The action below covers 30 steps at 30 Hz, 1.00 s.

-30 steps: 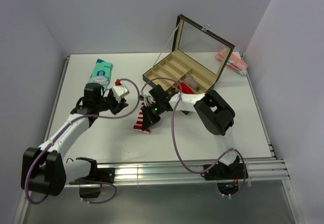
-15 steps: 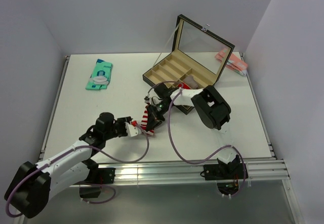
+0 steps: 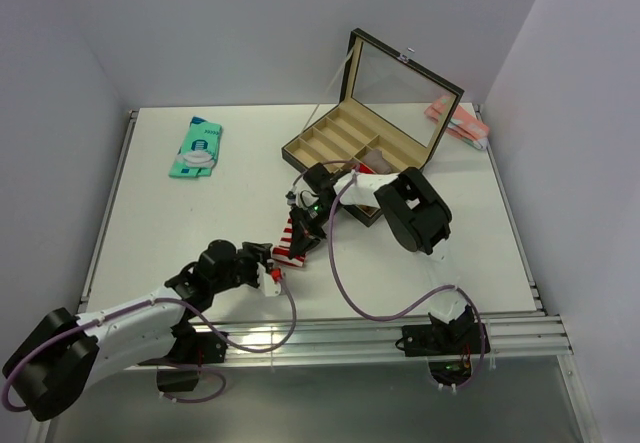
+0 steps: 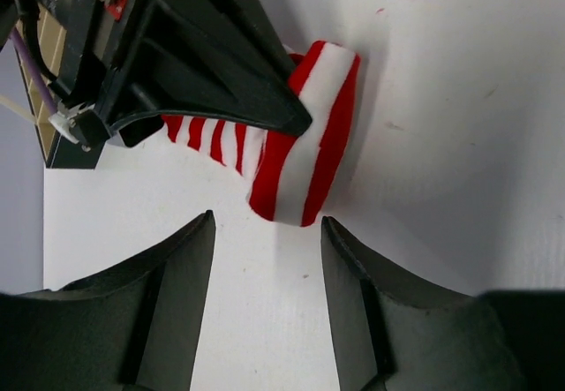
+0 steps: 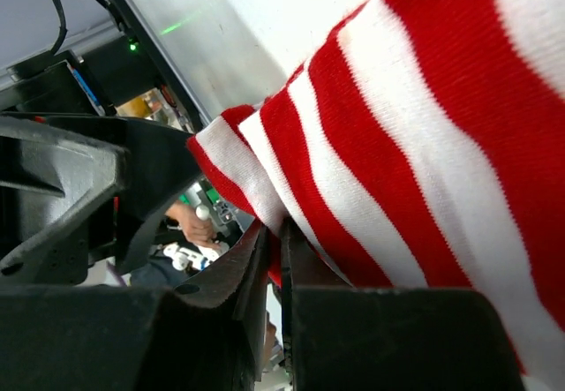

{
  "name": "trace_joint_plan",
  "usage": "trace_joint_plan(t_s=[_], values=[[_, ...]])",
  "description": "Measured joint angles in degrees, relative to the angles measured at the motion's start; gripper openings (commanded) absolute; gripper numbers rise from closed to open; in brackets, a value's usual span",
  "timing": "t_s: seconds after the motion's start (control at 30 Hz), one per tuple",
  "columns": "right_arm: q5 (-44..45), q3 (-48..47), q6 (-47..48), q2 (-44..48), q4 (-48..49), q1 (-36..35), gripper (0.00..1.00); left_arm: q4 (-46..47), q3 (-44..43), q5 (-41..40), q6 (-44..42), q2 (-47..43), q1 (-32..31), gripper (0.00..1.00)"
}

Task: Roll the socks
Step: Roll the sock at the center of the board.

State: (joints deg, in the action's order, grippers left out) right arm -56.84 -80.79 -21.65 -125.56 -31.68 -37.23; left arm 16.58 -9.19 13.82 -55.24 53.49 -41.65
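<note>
A red-and-white striped sock (image 3: 291,239) lies on the white table in front of the box. My right gripper (image 3: 303,223) is shut on its near part. In the right wrist view the jaws (image 5: 276,251) pinch a fold of the striped fabric (image 5: 424,135). My left gripper (image 3: 270,271) sits low at the sock's near end. In the left wrist view it is open (image 4: 267,223), with bare table between the fingers. The sock's rounded end (image 4: 309,157) lies just beyond the fingertips, apart from them, and the black right gripper (image 4: 194,64) covers the rest.
An open compartment box (image 3: 345,141) with a raised glass lid stands behind the sock. A teal packet (image 3: 197,147) lies at the back left and a pink item (image 3: 455,121) at the back right. A metal rail (image 3: 380,328) runs along the near table edge.
My left arm swung from beside the teal packet down to the front, its gripper now at the sock's near end with jaws wider apart. The right gripper still holds the sock, shifted slightly.
</note>
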Motion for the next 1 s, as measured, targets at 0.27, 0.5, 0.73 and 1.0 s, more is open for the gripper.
trace_joint_plan(t_s=[0.27, 0.5, 0.73, 1.0], values=[[-0.4, 0.0, -0.4, -0.3, 0.0, 0.0, 0.1, 4.2, 2.3, -0.4, -3.2, 2.4, -3.7, 0.75], [-0.8, 0.2, -1.1, -0.5, 0.4, 0.0, 0.09, 10.2, 2.4, -1.2, -3.8, 6.5, -5.5, 0.77], [-0.9, 0.2, -1.1, -0.5, 0.5, 0.0, 0.04, 13.1, 2.4, -1.7, -4.0, 10.9, -5.6, 0.66], [-1.0, 0.5, -1.1, -0.5, 0.7, 0.2, 0.01, 15.4, 1.2, -1.7, -3.9, 15.4, -5.6, 0.52]])
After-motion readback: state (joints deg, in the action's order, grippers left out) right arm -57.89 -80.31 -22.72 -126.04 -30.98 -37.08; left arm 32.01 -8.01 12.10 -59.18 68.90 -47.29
